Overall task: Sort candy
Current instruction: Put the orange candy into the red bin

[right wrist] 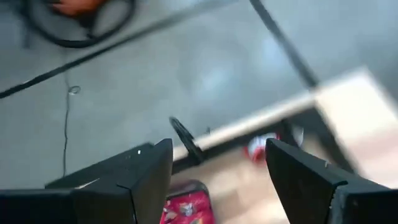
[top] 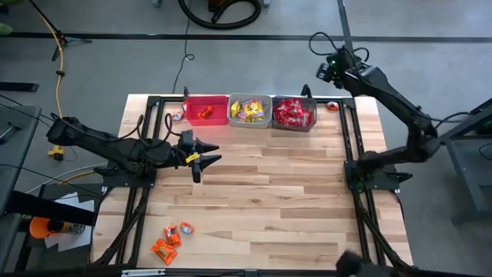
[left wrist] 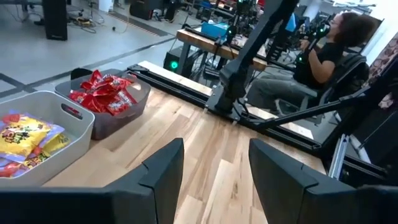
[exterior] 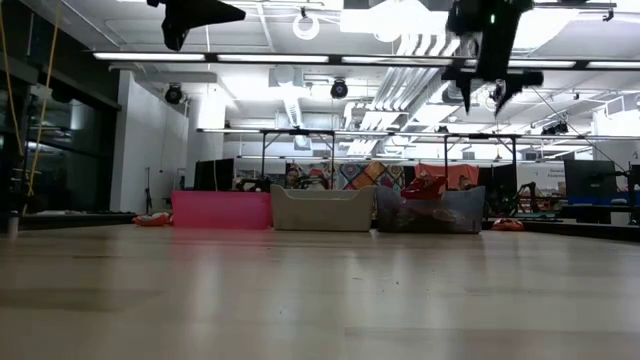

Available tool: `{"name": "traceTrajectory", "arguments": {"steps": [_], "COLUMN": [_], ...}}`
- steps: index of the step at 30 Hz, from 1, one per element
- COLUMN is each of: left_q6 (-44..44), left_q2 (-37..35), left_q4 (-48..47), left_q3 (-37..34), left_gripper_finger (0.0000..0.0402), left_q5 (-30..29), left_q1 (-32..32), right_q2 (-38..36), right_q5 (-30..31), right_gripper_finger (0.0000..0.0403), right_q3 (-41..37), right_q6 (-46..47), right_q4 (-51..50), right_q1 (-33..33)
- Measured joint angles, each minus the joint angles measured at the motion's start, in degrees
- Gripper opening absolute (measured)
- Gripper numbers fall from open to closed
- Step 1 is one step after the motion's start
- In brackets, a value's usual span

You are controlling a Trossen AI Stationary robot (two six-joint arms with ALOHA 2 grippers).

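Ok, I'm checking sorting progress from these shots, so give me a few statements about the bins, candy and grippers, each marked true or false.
1. The red bin holds the most candy. False: only a few orange pieces lie in it.
2. Loose orange candies lie near the table's front left corner. True.
3. The left gripper holds a candy. False: its fingers are open and empty.
4. The dark bin holds red candies. True.
5. The right gripper is over the loose candies. False: it is raised beyond the dark bin, open.
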Motion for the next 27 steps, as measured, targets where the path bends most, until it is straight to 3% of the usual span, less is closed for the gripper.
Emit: {"name": "traceTrajectory", "arguments": {"steps": [4, 15, 22, 27], "left_q6": [-0.36, -3.10, -3.04, -4.92], "left_q2": [-0.97, -5.55, -6.48, -6.46], "left_q4": [-2.28, -13.33, -14.56, -14.66], "left_q3": [0.00, 0.00, 0.00, -0.01], "left_gripper_finger": [0.0167, 0.0167, 0.0167, 0.0167], "left_q5": [2.91, 4.66, 1.66, -1.97], "left_q1": [-0.04, -0.02, 0.09, 0.11], "right_q2": [4.45, 12.49, 16.09, 20.49], "right_q5": [-7.43, -11.21, -11.43, -11.34], "right_gripper_finger": [0.0252, 0.0252, 0.0252, 0.0252], "right_q3": [-3.99, -16.64, -20.79, -20.85], "right_q6": [13.99, 43.59, 51.58, 55.00], "right_q4": [0.13, 2.76, 15.95, 19.67], "right_q1": [-5.65, -5.94, -6.44, -7.55]}}
